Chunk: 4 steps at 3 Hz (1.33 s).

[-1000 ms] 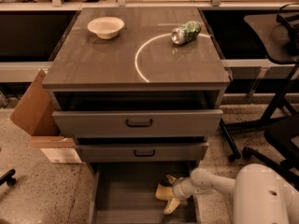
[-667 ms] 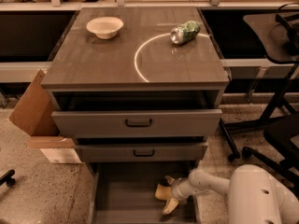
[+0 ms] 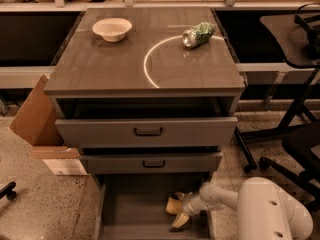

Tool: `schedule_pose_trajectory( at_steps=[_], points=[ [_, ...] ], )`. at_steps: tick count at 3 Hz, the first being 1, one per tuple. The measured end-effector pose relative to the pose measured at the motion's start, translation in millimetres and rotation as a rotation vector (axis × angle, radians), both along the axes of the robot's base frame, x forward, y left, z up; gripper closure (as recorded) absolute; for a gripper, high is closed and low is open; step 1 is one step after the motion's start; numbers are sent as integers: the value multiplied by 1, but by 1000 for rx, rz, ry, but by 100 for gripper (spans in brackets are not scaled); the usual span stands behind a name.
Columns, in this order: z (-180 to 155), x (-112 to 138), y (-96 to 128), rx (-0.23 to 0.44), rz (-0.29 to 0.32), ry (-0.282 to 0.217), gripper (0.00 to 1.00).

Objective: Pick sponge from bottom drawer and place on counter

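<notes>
The bottom drawer (image 3: 125, 211) is pulled out, a deep grey tray below two upper drawers with black handles. My gripper (image 3: 176, 213) reaches into it from the right, low near the drawer's right front. A small pale yellow block, the sponge (image 3: 173, 204), lies right at the gripper's tip. I cannot tell whether the gripper touches or holds it. The counter (image 3: 110, 64) is the dark wood-grain cabinet top above, marked with a thin white arc (image 3: 150, 59).
A cream bowl (image 3: 112, 29) stands at the counter's back left and a crushed green can (image 3: 197, 34) at its back right. The top drawer (image 3: 147, 131) is also partly out. A cardboard box (image 3: 35, 119) stands left of the cabinet and black chair legs (image 3: 280, 149) stand to the right.
The gripper stays at almost the same spot in the bottom drawer. The white arm body has shifted slightly left. The sponge has not visibly moved.
</notes>
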<state>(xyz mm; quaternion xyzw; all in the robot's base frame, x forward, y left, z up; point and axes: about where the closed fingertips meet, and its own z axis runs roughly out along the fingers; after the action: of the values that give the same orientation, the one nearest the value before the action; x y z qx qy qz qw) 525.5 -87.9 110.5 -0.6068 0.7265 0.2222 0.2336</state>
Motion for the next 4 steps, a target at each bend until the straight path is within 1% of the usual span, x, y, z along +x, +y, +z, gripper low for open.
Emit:
schedule_pose_trajectory(
  at_steps=[1, 2, 3, 4],
  points=[
    [-9, 0, 0, -13, 2, 1, 39],
    [-13, 1, 3, -43, 8, -18, 62],
    [-8, 0, 3, -44, 14, -32, 93],
    [58, -5, -3, 11, 48, -123, 100]
  ],
)
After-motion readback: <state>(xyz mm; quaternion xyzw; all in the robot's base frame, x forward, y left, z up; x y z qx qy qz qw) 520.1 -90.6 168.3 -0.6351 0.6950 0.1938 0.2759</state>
